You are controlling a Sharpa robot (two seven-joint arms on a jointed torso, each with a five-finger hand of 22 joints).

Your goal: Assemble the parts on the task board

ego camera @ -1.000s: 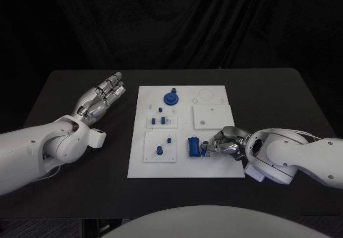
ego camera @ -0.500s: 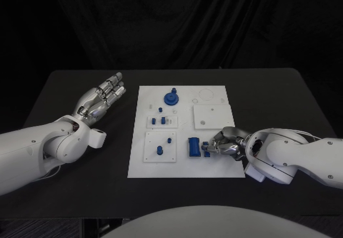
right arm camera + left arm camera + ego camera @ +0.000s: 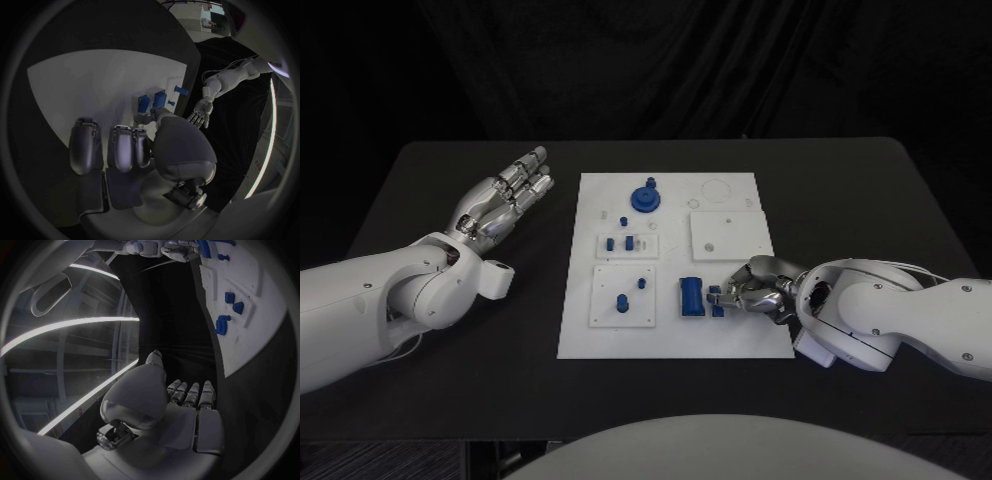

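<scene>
Pinching a small blue part (image 3: 717, 301) just right of the blue block (image 3: 691, 296) on the task board (image 3: 672, 335), my right robot hand (image 3: 759, 293) risks tilting it; left robot hand (image 3: 505, 197) rests spread wide beside the board.

Two white rounded-shell arms; silver segmented left hand (image 3: 505, 196) and right hand (image 3: 750, 288); thin cable, right arm, frame's right.

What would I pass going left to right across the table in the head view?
Left hand → white task board → blue block → right hand, pinching a small blue part.
</scene>
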